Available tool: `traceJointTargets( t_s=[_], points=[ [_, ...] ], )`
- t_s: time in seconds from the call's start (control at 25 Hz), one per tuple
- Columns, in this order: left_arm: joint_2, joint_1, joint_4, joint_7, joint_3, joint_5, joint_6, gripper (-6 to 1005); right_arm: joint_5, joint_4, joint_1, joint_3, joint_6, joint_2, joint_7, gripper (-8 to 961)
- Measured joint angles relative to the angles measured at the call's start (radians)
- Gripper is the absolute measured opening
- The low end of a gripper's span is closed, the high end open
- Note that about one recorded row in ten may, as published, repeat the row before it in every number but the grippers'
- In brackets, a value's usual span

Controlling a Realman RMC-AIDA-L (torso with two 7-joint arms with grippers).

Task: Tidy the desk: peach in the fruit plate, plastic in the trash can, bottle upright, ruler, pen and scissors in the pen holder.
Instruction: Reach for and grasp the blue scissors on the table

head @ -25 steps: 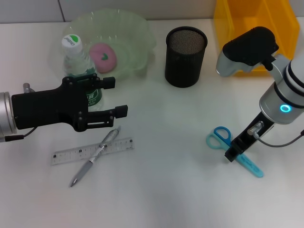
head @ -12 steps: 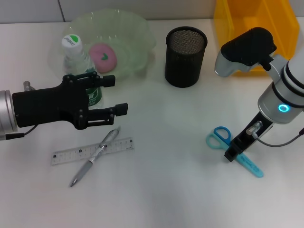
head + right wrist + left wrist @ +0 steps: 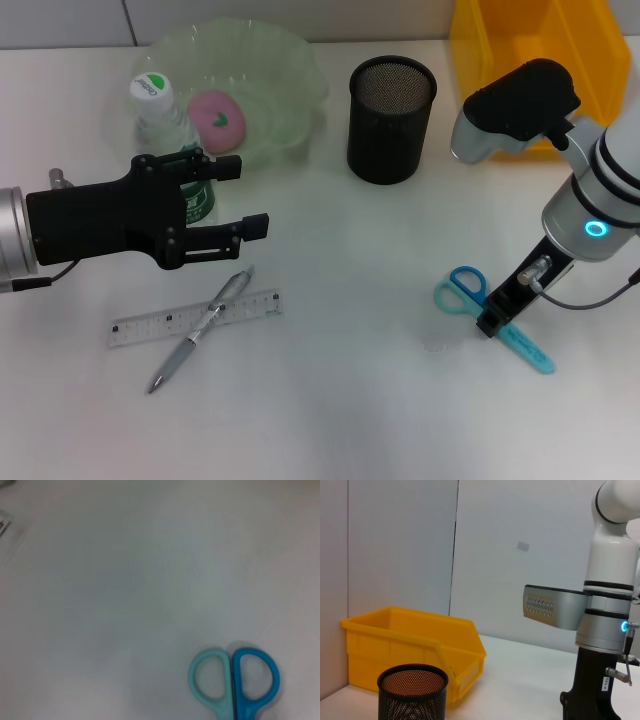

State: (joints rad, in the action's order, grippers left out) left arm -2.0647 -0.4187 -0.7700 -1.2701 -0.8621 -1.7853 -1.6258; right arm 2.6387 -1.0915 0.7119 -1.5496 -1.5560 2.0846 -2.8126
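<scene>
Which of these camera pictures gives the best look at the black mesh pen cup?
The head view: the pen holder shows whole, from open rim to base, standing beside the yellow bin. The left wrist view shows only its upper part, cut off at the edge. The right wrist view misses it entirely.

Bright, even overhead light, soft faint shadows on the white desk point(image 3: 360, 400); the right wrist view is softly blurred.

Head overlooks desk; right wrist shares scissors point(image 3: 462, 290).
</scene>
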Motion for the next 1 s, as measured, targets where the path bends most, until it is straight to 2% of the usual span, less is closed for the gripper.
traceJointTargets(
  t_s=[0.36, 0.56, 0.68, 1.0],
  points=[
    [0.0, -0.002, -0.001, 0.0, -0.001, 0.001, 0.0, 741, -0.001, 0.001, 0.0, -0.011, -0.001, 0.0, 0.001, 314],
    [0.0, -0.002, -0.001, 0.0, 0.0, 0.001, 0.0, 741, -0.001, -0.004, -0.002, -0.018, 0.001, 0.0, 0.001, 218],
    [0.001, -0.001, -0.001, 0.0, 0.0, 0.001, 0.0, 740, -0.001, -0.019, -0.01, -0.019, 0.009, 0.0, 0.001, 222],
    [0.002, 0.007, -0.007, 0.0, 0.002, 0.003, 0.0, 739, -0.009, -0.179, -0.096, -0.007, 0.06, 0.0, 0.011, 233]
  ],
)
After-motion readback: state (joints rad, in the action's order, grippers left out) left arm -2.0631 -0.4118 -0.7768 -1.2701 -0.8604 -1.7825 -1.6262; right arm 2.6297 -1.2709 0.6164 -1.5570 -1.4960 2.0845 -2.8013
